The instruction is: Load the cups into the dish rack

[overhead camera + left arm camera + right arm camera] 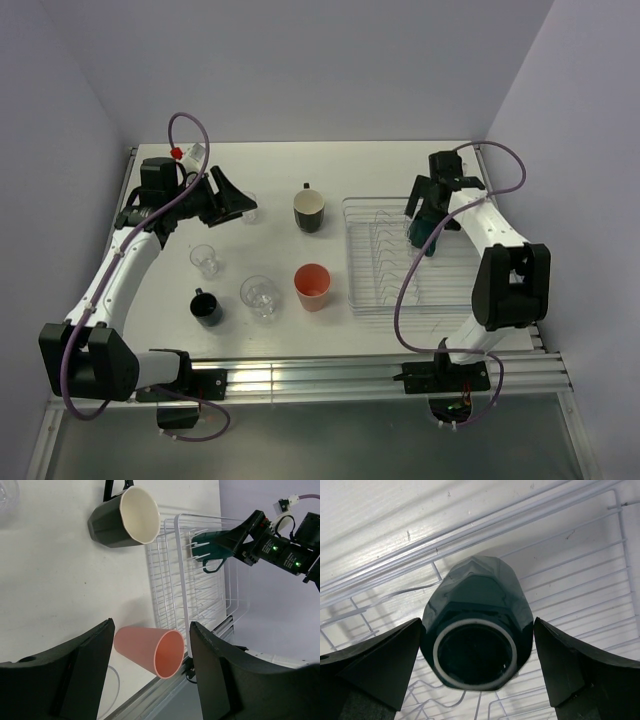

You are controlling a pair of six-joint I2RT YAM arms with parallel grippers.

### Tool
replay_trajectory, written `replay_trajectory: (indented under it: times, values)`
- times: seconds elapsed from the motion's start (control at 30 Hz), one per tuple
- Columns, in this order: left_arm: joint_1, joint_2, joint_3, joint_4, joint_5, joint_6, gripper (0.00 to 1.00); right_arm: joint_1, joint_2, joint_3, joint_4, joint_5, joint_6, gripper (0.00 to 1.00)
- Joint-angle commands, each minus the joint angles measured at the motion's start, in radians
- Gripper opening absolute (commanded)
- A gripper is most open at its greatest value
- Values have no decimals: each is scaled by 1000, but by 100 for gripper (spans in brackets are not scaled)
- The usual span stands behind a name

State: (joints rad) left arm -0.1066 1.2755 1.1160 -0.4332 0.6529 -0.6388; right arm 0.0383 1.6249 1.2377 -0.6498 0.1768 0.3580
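green mug (475,595): base up, in dish rack (358,298) far side, between right hand's open jaws
rack load: green mug seated
left of rack, on desk (280,165): cream-lined mug (309,210), salmon cup (312,286), black mug (207,307), three glasses (261,296), all pending
left hand (232,195): spread, empty

The right jaws are open around a dark green mug (426,240) in the dish rack (350,252).

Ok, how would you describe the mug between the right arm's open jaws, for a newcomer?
Find the wire dish rack on the right in the top view. At its far end, the right arm's open jaws surround a dark teal-green mug. It is the only cup in the rack.
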Motion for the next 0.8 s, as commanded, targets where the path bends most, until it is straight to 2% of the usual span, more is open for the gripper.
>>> replay_trajectory:
  times: [0.0,0.2,0.53,0.63,0.7,0.77]
  values:
    - [1,-2,15,10,-15,28,68,-3,-83,22,-1,42,2,100]
    - [1,2,21,-9,-50,39,68,-3,-171,14,-30,78,4,100]
    - [-13,1,42,-87,-240,67,67,6,-377,2,-53,52,10,100]
    - [-80,13,67,-108,-376,65,66,32,-431,3,-50,23,16,100]
    - [-174,39,122,-130,-498,57,66,52,-453,5,-48,18,25,100]
    - [-223,106,169,-147,-568,41,66,84,-474,9,-44,-2,30,100]
